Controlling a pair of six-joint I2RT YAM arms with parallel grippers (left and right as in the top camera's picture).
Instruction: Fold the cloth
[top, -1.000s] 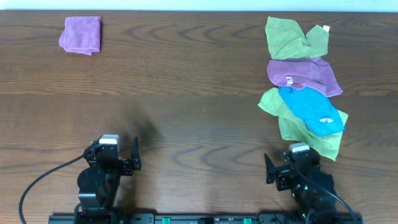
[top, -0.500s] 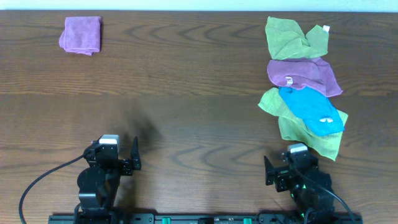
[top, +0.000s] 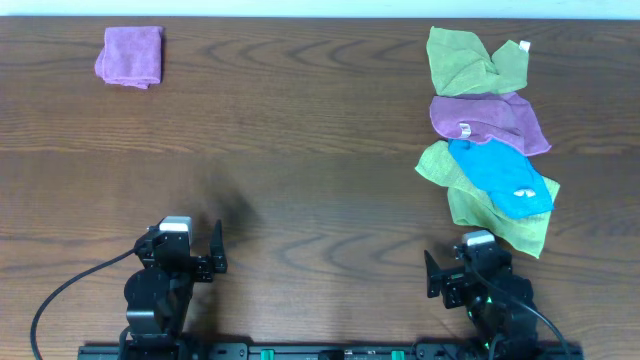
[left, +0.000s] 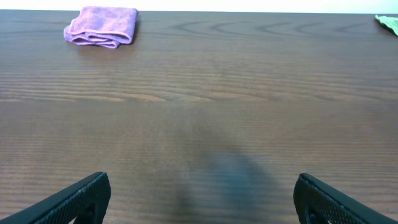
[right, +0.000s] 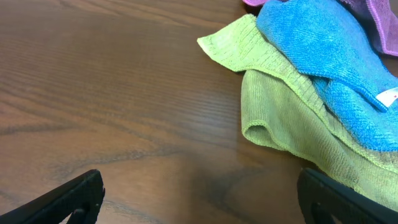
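Left gripper (top: 190, 252) parked at near table edge, jaws spread wide, nothing between them; same in left wrist view, both fingertips at frame bottom w/ bare wood between; right gripper (top: 462, 268) likewise at near edge on opposite side, jaws wide apart, empty; sits just beside a pile of loose cloths: green cloth (top: 500, 215) at bottom, blue cloth (top: 498, 178) on top of it, purple cloth w/ white tag (top: 488, 120) above, another green cloth (top: 470, 60) at far end. The cloth (top: 131, 55), mauve, lies at far-left corner of wooden table (top: 300, 150), well apart from both grippers; straight ahead and slightly left of left gripper, diagonal across whole table from right one; left arm clearly nearer. Already looks folded into a compact, roughly square bundle w/ layered edges at front (left: 101, 26); no marked long axis. Probably task done or between cloths; can't tell which.
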